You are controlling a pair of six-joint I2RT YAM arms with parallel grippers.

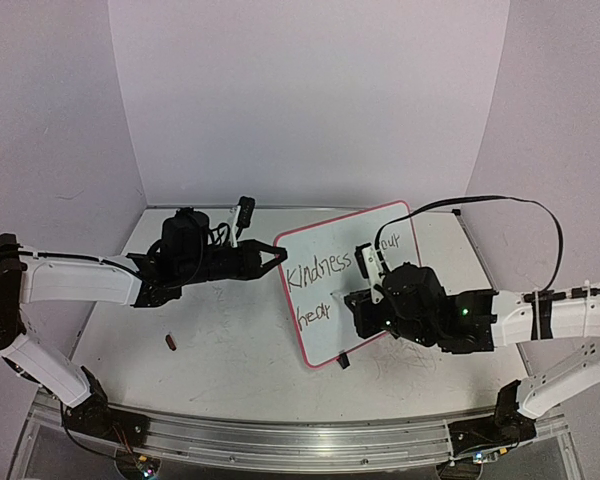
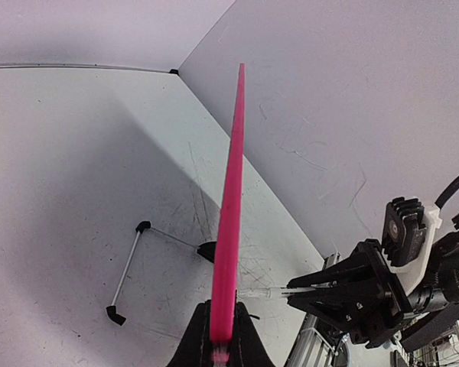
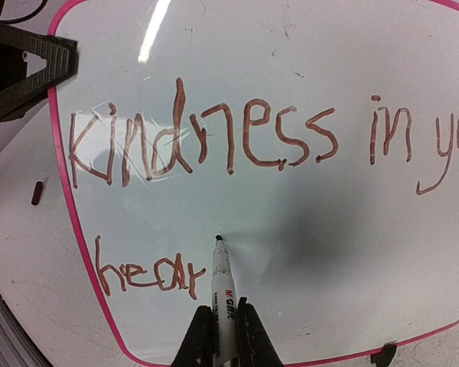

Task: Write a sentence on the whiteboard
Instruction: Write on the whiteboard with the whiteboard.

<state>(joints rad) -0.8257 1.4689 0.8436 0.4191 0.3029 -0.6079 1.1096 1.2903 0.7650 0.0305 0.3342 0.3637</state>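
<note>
Status: the whiteboard (image 1: 325, 335) is held up over mid-tabletop between the two arms. The left jaws are closed hard on its pink rim (image 2: 231, 214) at the left edge, bracing it. The right jaws are closed on a marker (image 3: 222, 287), held low on its barrel with the tip pointing at the board.

The sentence (image 3: 237, 141) reads "Kindness in your" on the top line and "hear" (image 3: 149, 274) below. The marker tip is just right of that last word and slightly above it. I cannot tell whether it touches the surface.

Risks, in my judgement:
- The left hold is a thin edge pinch, so pen pressure could pivot or slide the board and skew the closing letter.
- The marker is gripped far from its tip and could tilt or slip back, leaving a faint or broken stroke.
- A low approach could drag through "hear" and smear it.
</note>
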